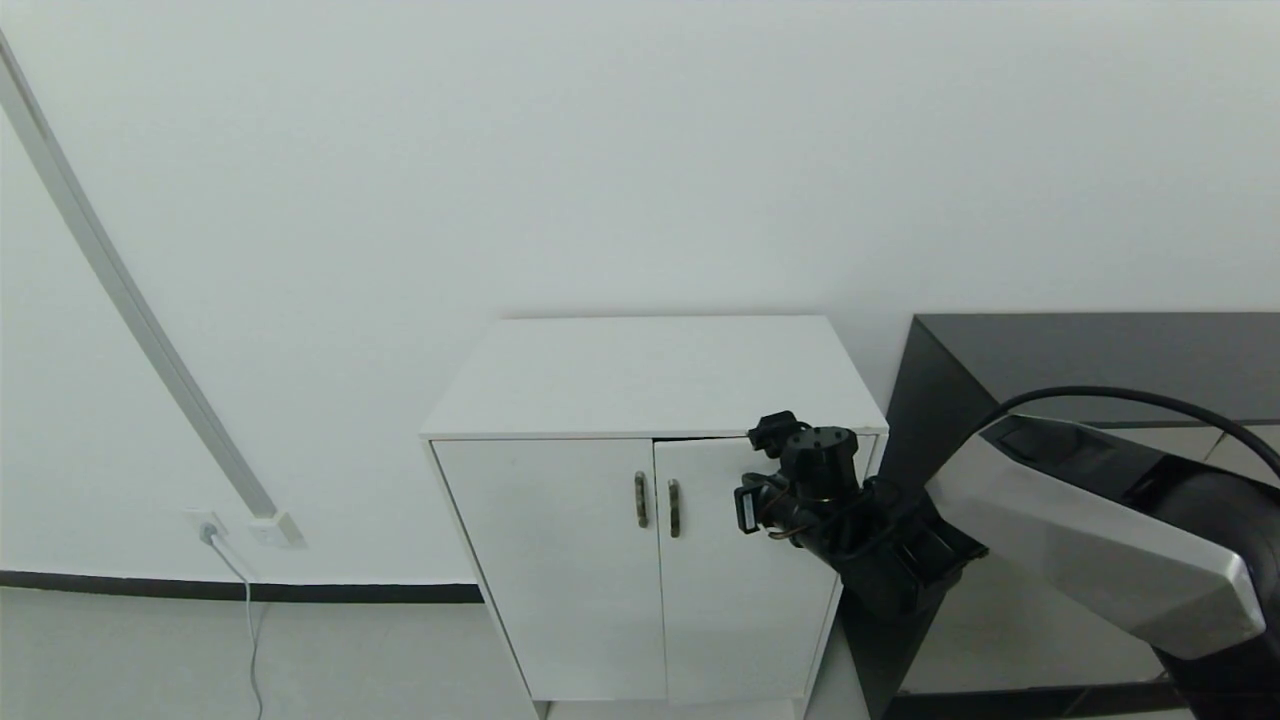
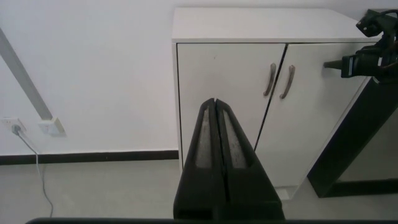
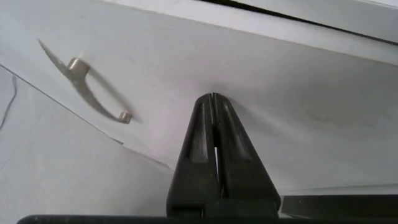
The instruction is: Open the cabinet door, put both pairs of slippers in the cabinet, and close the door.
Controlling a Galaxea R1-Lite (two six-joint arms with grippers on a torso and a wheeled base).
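While right gripper (image 3: 214,99) sits clenched at cabinet door (image 1: 740,600), left gripper (image 2: 215,103) clenched, well back.

No writing, label, number or sign can be read in any of the views. The white cabinet (image 1: 550,560) just ahead of the right tool (image 3: 213,102) has plain doors. The wall socket (image 1: 205,524), well off to that tool's left, is too small to show any marking.
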